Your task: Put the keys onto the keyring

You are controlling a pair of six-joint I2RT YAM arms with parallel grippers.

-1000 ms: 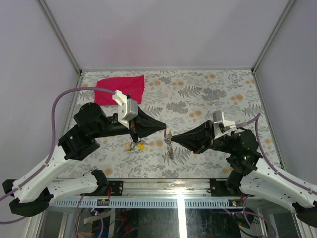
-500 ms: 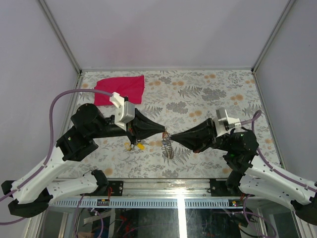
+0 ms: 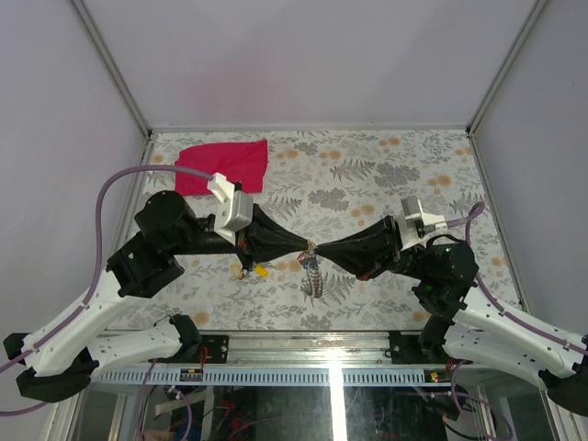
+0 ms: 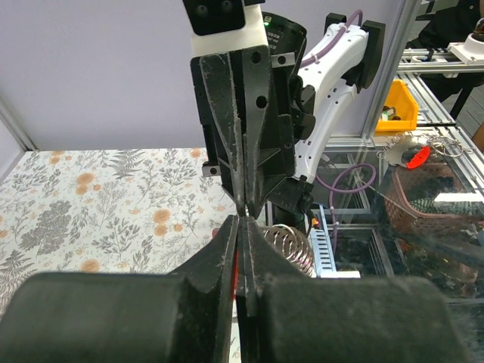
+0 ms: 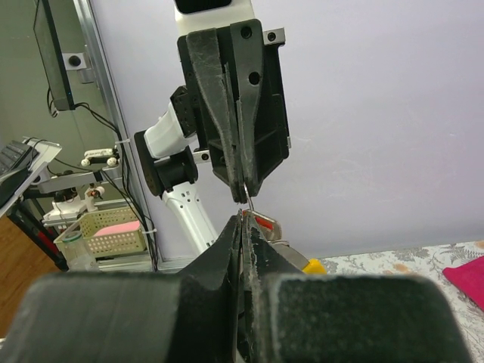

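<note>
The left gripper (image 3: 304, 246), clenched on what looked like a red-headed key (image 4: 234, 266), sat tip to tip with the right gripper (image 3: 317, 248), which pinched the keyring (image 3: 313, 276) dangling straight below them.

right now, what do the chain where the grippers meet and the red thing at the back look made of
The keyring chain looks like silvery metal: glinting links. The red thing looks like matte cloth, probably: flat with a folded, uneven edge.
</note>
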